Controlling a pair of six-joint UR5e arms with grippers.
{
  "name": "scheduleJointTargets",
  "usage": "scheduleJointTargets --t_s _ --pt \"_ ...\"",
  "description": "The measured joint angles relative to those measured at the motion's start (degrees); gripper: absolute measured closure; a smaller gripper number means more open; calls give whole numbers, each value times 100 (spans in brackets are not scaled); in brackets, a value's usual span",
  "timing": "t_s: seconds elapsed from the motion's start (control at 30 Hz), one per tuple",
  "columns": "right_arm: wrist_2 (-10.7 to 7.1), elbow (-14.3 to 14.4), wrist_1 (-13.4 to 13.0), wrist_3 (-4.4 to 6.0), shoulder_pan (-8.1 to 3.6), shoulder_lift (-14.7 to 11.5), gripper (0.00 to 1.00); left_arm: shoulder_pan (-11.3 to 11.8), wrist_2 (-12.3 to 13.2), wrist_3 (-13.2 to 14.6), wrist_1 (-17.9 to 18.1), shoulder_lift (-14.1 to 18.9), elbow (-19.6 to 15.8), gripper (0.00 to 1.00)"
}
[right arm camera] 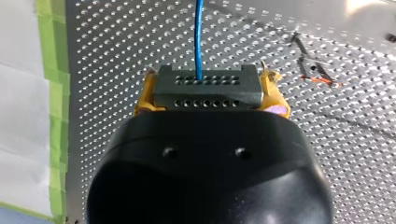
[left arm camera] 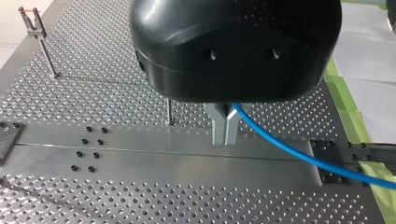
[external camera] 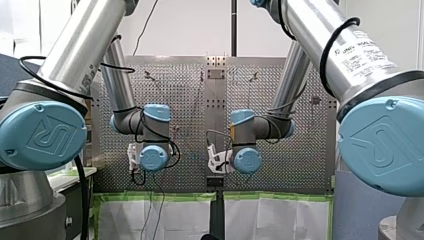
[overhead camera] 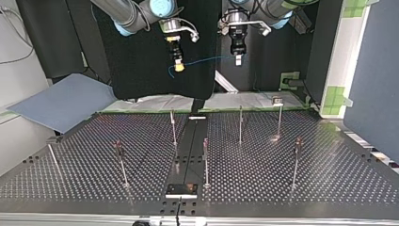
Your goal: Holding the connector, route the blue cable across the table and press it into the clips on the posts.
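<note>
As pincers (overhead camera: pixel 238 60) (overhead camera: pixel 179 67) clamp, cable (overhead camera: pixel 209 59) seemingly sags.

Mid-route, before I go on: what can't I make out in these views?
1. Left wrist view: blue cable runs out of view beyond my left gripper.
2. Right wrist view: connector covers the pad faces of my right gripper.
3. Top view: post clips too small to read.
4. Front view: wrist joints hide both grippers' fingers.

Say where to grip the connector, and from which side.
Grip the connector by its two narrow ends, coming from behind, opposite the face the blue cable leaves. The block is wide and flat; there the fingers of my right gripper sit clear of the cable.
</note>
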Motion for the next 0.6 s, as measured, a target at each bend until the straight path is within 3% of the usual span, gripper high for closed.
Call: scheduleJointTargets --t_s 0.37,0.6 --pt "-5 21 535 19 -17 -20 100 -25 62 107 -109 107 38 100" --pt "-53 18 712 310 -53 -311 100 -51 90 333 -420 420 85 100"
